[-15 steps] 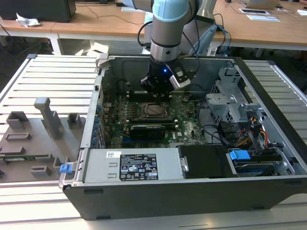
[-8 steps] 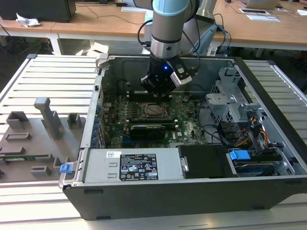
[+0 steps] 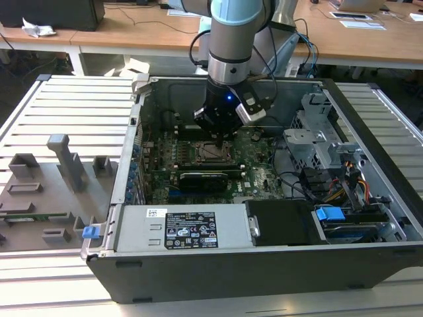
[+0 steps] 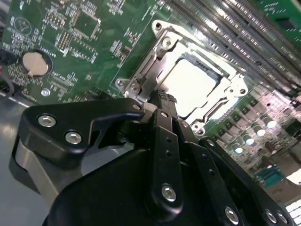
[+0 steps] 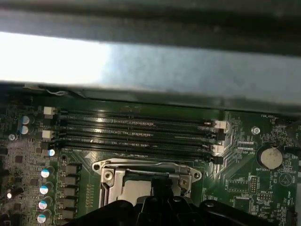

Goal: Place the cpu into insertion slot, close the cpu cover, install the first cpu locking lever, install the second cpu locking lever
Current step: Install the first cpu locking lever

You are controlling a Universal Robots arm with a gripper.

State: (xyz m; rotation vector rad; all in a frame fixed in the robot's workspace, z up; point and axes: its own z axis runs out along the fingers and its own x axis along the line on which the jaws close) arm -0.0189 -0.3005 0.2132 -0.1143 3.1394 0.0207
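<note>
Beside memory slots [image 5: 136, 132], cpu cover [image 4: 155, 75] under gripper [image 4: 164, 101].

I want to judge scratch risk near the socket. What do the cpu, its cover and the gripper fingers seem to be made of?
The cpu: pale silvery metal top, smooth and matte, glaring white under the light.
The cpu cover: thin bare steel, judging by its bright reflections and stamped edges.
The gripper: its fingers look black, matte, with silver screws; plastic or coated metal, I cannot tell.
</note>
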